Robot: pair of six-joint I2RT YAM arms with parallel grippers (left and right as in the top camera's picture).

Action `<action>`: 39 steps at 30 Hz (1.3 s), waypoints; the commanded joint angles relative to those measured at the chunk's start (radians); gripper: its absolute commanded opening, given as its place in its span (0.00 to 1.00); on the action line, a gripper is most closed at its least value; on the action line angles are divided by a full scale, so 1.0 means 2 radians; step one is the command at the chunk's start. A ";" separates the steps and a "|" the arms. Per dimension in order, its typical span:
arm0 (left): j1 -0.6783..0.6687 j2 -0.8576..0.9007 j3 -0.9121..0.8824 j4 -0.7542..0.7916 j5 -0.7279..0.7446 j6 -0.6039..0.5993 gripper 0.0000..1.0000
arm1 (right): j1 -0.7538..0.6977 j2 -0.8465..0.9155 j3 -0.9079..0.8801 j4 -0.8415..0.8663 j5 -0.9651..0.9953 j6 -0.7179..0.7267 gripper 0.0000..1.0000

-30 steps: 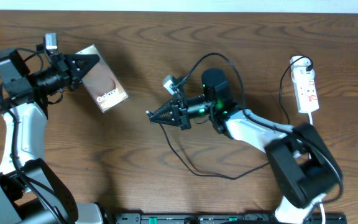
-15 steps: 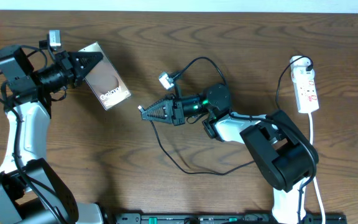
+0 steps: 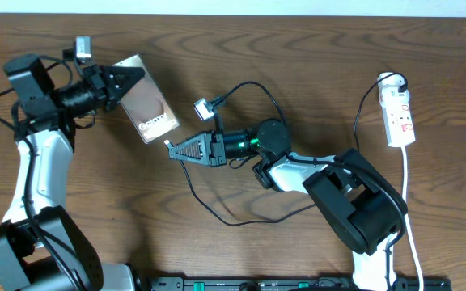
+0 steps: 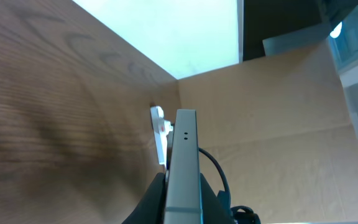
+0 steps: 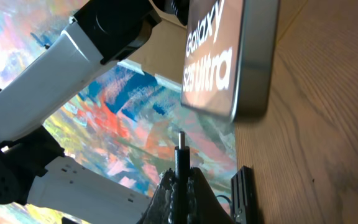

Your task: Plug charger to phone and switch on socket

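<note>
My left gripper (image 3: 126,80) is shut on the phone (image 3: 147,109) and holds it tilted above the table at upper left; its edge shows upright between the fingers in the left wrist view (image 4: 183,162). My right gripper (image 3: 176,149) is shut on the charger plug (image 5: 180,163), whose metal tip points at the phone's lower end (image 5: 225,56) a short gap away. The thin black charger cable (image 3: 241,217) loops over the table behind it. The white socket strip (image 3: 400,117) lies at the far right, untouched.
The socket's white cord (image 3: 411,210) runs down the right edge. A black rail (image 3: 281,283) lies along the front edge. Cardboard (image 4: 278,124) stands beyond the table in the left wrist view.
My right gripper has moved left with the charger plug toward the phone's lower end. My left gripper has shifted the phone slightly right and up.
</note>
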State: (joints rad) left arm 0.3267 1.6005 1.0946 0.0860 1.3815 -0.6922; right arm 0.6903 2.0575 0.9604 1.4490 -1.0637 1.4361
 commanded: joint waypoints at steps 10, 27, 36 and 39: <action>-0.014 -0.010 0.011 0.018 0.000 -0.023 0.07 | 0.000 0.004 0.003 0.004 0.045 0.045 0.01; -0.009 -0.010 0.011 0.134 -0.003 -0.126 0.08 | -0.005 0.004 0.003 0.055 0.056 0.075 0.01; -0.009 -0.010 0.011 0.134 0.007 -0.126 0.07 | -0.010 0.004 0.003 0.056 0.058 0.077 0.01; -0.009 -0.010 0.011 0.134 0.007 -0.126 0.07 | -0.011 0.004 0.003 0.056 0.058 0.077 0.01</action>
State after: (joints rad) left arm 0.3050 1.6005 1.0946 0.3447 1.3617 -0.9245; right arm 0.6769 2.0598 0.9604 1.5303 -0.9672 1.5833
